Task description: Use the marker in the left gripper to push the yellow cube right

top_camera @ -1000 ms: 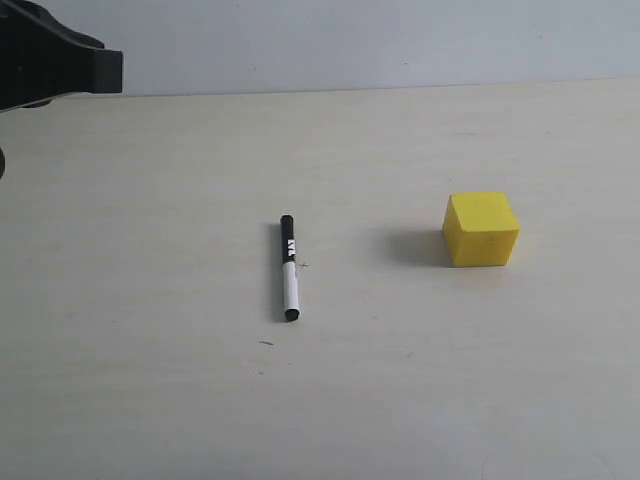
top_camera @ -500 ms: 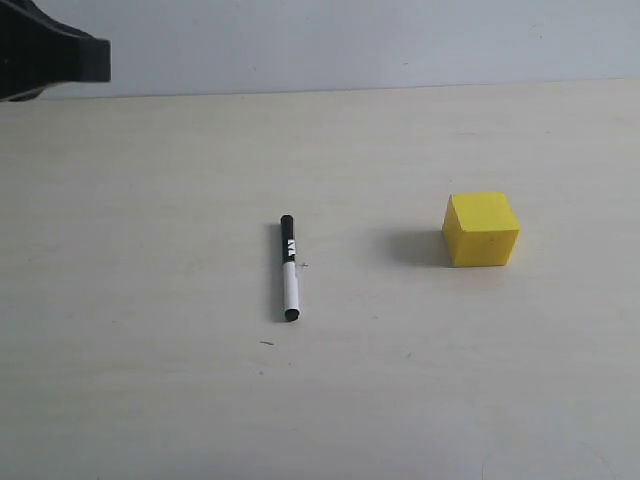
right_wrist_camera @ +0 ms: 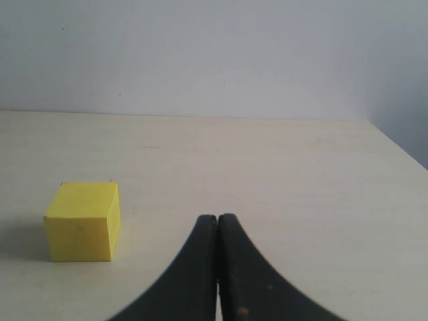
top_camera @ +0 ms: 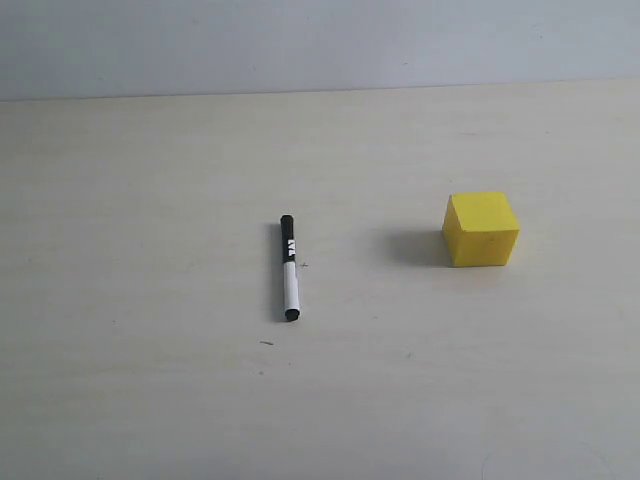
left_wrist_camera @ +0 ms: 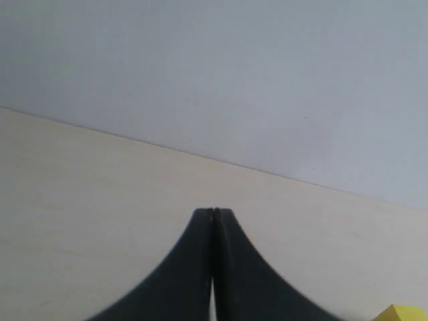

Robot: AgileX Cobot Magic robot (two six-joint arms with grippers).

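Note:
The marker (top_camera: 289, 267) lies loose on the table near the middle of the exterior view, black half away from the camera, white half toward it. To its right, well apart from it, sits the yellow cube (top_camera: 481, 229). Neither arm shows in the exterior view. My left gripper (left_wrist_camera: 213, 212) is shut with nothing between its fingers; a corner of the yellow cube (left_wrist_camera: 401, 312) peeks in at the frame edge. My right gripper (right_wrist_camera: 217, 218) is shut and empty too, with the yellow cube (right_wrist_camera: 83, 221) on the table beside it and apart from it.
The pale table (top_camera: 150, 180) ends at a plain light wall (top_camera: 320, 45) at the back. In the right wrist view the table edge (right_wrist_camera: 394, 144) runs close by on one side.
The black left arm that showed at the top left corner of the exterior view has drawn out of the frame. Marker and cube have not moved.

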